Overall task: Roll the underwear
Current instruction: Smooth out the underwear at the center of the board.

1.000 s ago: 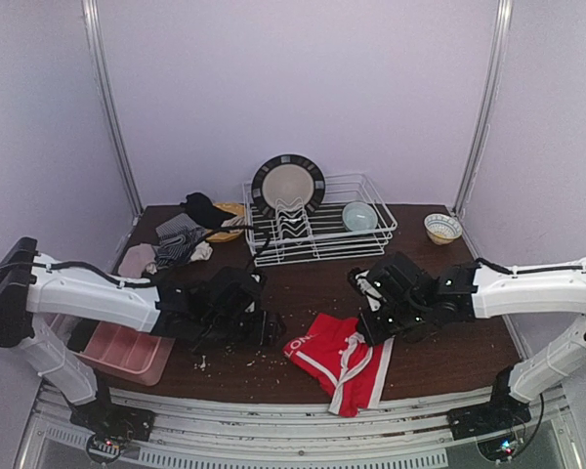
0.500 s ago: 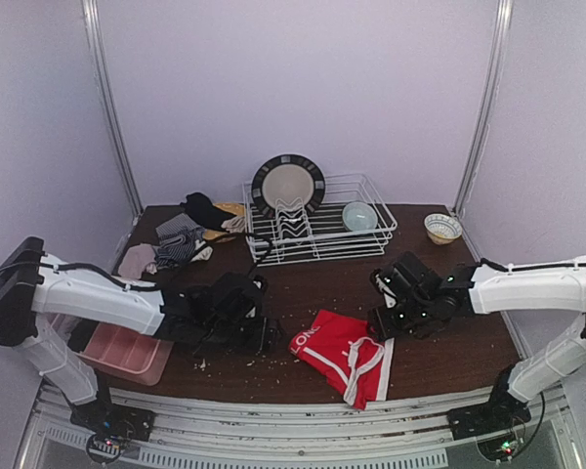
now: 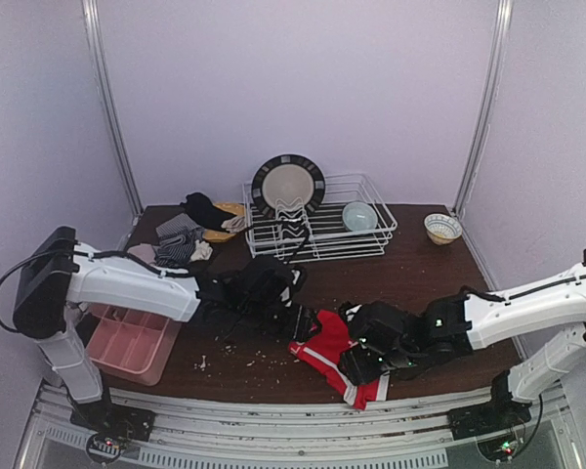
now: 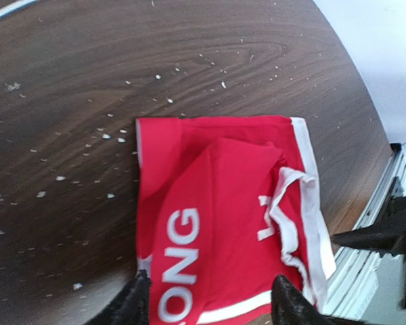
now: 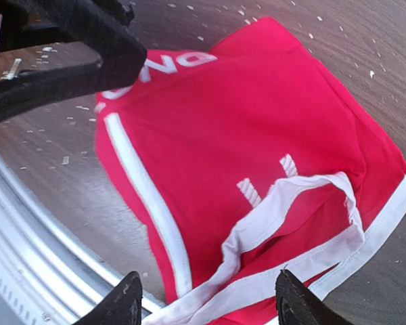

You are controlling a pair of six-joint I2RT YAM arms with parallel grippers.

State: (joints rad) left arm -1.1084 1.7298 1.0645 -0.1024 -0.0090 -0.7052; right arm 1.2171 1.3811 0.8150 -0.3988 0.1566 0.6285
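Jaws of the left gripper (image 4: 213, 306) stand spread apart, one black fingertip on each side of the lettered band of the red underwear (image 4: 216, 196). They hang just above the cloth and pinch nothing. The jaws of the right gripper (image 5: 206, 301) are also wide apart and hold nothing; they hover over the opposite, white-trimmed side of the same piece.

The red underwear (image 3: 324, 337) lies on the dark wooden table (image 3: 420, 274), near its front edge and between the two grippers. In the top view the two arms cover much of it. It is bright red, with big white letters "ONG" on the band and a thin white stripe along that band. One red flap is folded over the rest, so the cloth lies in two layers with a slanted edge. On the other side a broad white border runs along the edge, and a loop of white trim lies curled on the red beside it. Two small white marks sit near this loop. The cloth is flat, not rolled.

Small pale crumbs (image 4: 108, 135) are scattered on the wood beside it.

A pile of other underwear (image 3: 181, 239), striped, grey and black, lies at the back left corner, well apart from the red one. A pink tray (image 3: 127, 347) sits at the front left.
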